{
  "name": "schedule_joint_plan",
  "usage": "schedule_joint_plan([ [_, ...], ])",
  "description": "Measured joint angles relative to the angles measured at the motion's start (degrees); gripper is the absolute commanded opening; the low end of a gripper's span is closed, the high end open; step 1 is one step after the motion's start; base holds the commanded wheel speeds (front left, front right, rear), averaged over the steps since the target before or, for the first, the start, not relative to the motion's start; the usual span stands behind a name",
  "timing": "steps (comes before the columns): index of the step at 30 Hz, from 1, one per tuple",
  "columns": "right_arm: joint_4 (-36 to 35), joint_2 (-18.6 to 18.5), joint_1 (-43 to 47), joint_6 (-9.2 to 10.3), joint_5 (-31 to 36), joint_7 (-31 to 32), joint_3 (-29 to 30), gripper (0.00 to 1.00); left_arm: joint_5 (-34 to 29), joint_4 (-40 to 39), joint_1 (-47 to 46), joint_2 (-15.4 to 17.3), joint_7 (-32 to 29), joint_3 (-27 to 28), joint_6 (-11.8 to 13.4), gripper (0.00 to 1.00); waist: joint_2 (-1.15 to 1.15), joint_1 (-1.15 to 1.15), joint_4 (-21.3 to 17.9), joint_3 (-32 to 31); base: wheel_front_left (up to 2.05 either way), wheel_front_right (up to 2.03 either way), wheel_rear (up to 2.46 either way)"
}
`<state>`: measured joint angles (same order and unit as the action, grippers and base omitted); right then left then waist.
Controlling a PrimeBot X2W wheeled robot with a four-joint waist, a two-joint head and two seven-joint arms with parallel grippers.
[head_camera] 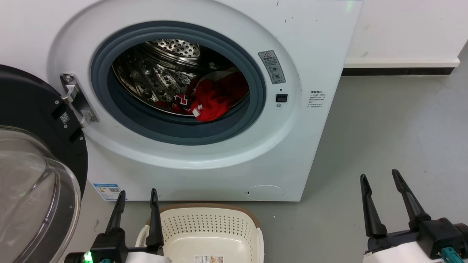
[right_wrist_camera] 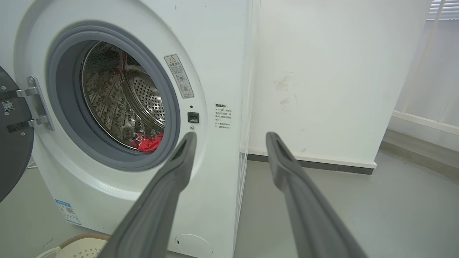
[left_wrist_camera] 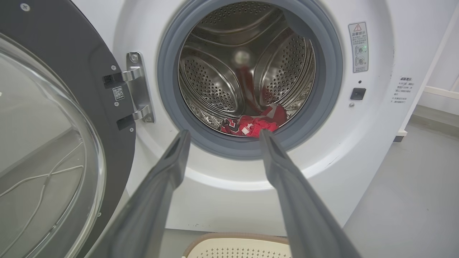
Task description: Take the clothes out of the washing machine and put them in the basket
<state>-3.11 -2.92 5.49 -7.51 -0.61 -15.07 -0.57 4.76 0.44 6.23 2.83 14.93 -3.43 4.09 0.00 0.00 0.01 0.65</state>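
So the red jerseys (head_camera: 215,96) are piled in the drum (head_camera: 153,73) of the open washing machine (head_camera: 204,160), with the cream basket (head_camera: 208,226) on the floor (head_camera: 365,128) just in front. The left gripper (head_camera: 138,191) and right gripper (head_camera: 379,174) both have fingers spread, holding nothing.
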Motion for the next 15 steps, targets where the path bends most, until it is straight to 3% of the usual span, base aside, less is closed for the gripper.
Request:
schedule_joint_plan([
  [15,0.56,0.0,0.03,0.0,-0.27,0.0,0.04,1.0,0.46,0.6,0.05,0.01,0.08,0.02,-0.04,1.0,0.0,0.0,0.04,0.06,0.0,0.0,0.0],
])
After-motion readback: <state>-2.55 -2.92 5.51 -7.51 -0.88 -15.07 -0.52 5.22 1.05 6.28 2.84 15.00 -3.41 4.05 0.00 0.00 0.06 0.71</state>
